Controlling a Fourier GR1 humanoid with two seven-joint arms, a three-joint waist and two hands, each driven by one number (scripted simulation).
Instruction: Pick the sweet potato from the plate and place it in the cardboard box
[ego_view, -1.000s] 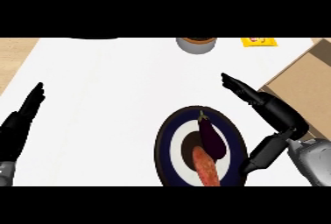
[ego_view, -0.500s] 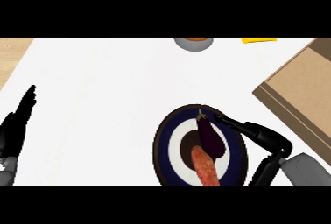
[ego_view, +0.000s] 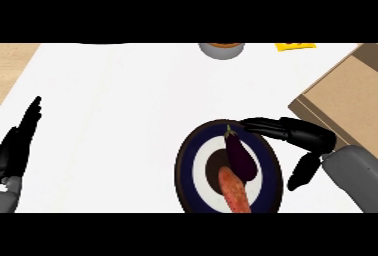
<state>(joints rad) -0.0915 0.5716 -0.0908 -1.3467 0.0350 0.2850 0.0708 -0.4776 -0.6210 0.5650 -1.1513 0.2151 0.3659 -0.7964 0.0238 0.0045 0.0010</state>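
Note:
An orange sweet potato (ego_view: 234, 193) lies on the dark blue and white plate (ego_view: 190, 165) at the lower middle, its lower end cut off by the view's edge. A purple eggplant (ego_view: 241, 156) lies just above it on the same plate. My right hand (ego_view: 306, 136) hovers over the plate's right rim, fingers curved toward the eggplant's stem end, thumb hanging down, holding nothing. The cardboard box (ego_view: 344, 102) stands at the right edge. My left hand (ego_view: 18, 150) rests open at the left edge, fingers up.
A grey cup (ego_view: 221, 50) with brown contents stands at the top middle of the white counter (ego_view: 133, 100). A yellow item (ego_view: 295, 46) lies at the top right. A dark object shows at the top left edge.
My right hand has moved left and down from beside the box to over the plate's right rim. The view has shifted slightly; the left hand stays resting.

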